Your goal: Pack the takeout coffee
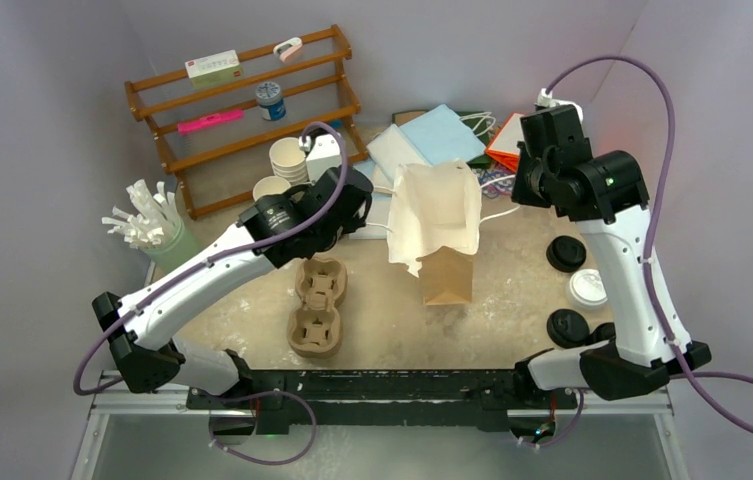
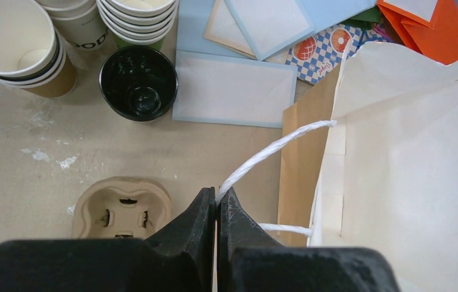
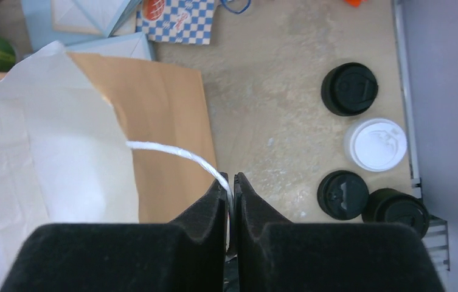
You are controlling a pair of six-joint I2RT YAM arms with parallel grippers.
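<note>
Okay so, nearest the arm bases a moulded brown pulp cup tray (image 1: 314,305) lies flat on the beige table (image 1: 392,325), left of centre. Over on the right, a few round black plastic lids (image 3: 349,89) and one round white plastic lid (image 3: 375,144) sit loose on the tabletop, near each other. Next out, in the middle, a brown kraft paper bag with a white lining (image 1: 447,278) stands upright, mouth wide open. Both tools are on it: the left gripper (image 2: 218,196) is pinched tight on the bag's white twisted-paper left handle (image 2: 275,146), and the right gripper (image 3: 231,182) is clamped the same way on the matching right handle (image 3: 177,152). In each wrist view the cord runs straight in between the jaws, stretched out sideways from the bag. Outside the bag, just past the left gripper, a nested stack of empty white, black and brown paper cups, white inside (image 2: 1,30), stands open-topped on the table to the far left of the bag, well apart from those lids. Just beside it are an all-black cup (image 2: 138,82) and some stacked white paper cups (image 2: 135,18). Behind the bag there's a spread of pale blue-edged envelopes (image 2: 232,88), a blue checkered paper (image 2: 317,52) and an orange folder (image 2: 433,30). Off to the left stands a pale green cup full of white stirrers (image 1: 174,250), and farthest back a brown wooden rack (image 1: 242,140) with a blue-lidded jar (image 1: 270,100) on a shelf.
</note>
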